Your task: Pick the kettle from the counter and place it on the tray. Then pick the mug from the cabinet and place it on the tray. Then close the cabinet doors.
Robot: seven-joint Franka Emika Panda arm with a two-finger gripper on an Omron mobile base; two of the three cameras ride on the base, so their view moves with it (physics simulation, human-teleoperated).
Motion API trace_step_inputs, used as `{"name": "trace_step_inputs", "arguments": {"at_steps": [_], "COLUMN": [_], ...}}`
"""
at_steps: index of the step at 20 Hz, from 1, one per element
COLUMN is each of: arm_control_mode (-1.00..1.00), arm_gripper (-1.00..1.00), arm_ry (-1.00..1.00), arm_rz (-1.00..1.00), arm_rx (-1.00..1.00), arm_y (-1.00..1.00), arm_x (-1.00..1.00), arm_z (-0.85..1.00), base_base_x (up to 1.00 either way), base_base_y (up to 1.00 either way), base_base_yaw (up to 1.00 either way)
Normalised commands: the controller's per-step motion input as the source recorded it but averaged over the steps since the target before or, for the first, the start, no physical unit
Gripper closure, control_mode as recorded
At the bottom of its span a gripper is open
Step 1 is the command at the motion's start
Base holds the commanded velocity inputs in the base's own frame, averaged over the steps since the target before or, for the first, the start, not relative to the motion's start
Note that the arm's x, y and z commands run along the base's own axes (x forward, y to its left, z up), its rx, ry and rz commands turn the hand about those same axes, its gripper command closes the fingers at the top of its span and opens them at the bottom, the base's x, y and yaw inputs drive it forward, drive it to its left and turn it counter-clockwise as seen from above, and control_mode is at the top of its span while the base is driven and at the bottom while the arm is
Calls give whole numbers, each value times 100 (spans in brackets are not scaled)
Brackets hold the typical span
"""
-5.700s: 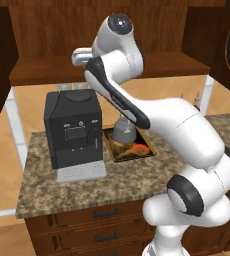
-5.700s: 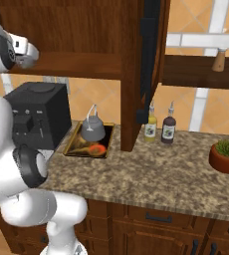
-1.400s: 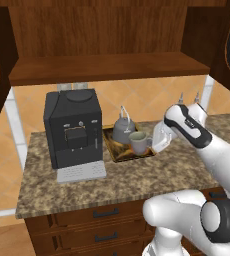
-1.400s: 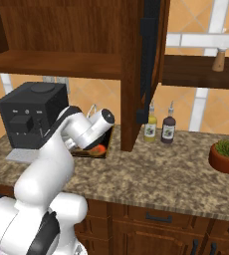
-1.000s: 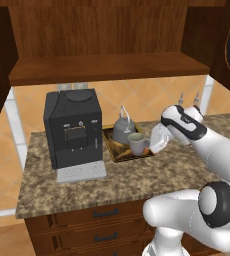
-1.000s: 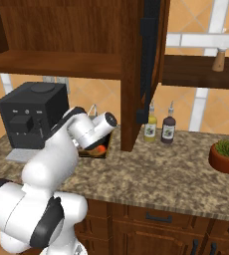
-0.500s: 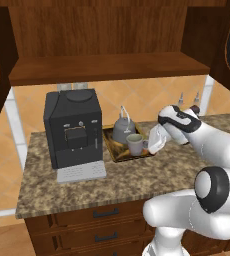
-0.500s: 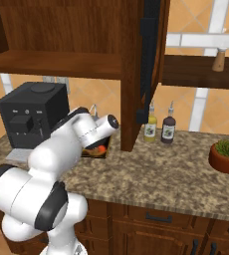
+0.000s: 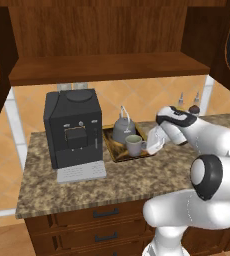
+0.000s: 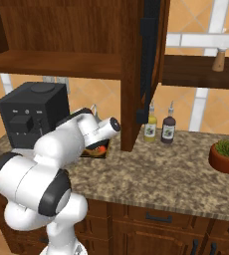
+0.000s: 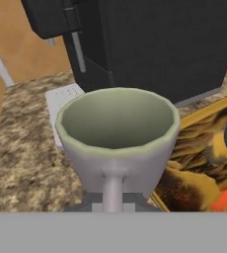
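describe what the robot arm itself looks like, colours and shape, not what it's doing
The arm is glossy white, built of thick rounded segments that bulge at each joint like smooth tubes. Dark grey to black rings and round end caps mark the joints, one large disc facing the left base camera. The hand section has a dark top band, and the gripper beneath it is white. No cables or lettering are visible.

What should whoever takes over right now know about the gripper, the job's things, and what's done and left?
Gripper: shut on the mug's handle.
Kettle: on the tray, beside the coffee machine. Done.
Mug: upright in the air, held by its handle; not yet set on the tray.
Left: set the mug down on the tray, release it, back off, close the cabinet doors, which stand open.
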Motion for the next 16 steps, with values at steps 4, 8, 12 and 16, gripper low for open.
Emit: {"name": "trace_step_inputs", "arguments": {"at_steps": [4,8,12,16], "arm_control_mode": [-100,-100,-100,-100], "arm_gripper": [100,100,100,100], "arm_ry": [0,0,0,0], "arm_rz": [0,0,0,0], "arm_rx": [0,0,0,0], "arm_y": [0,0,0,-1], "arm_x": [22,22,16,15], "arm_z": [-6,-6,-12,-14], "base_base_x": [0,0,0,0], "base_base_y": [0,0,0,0], "base_base_yaw": [0,0,0,0]}}
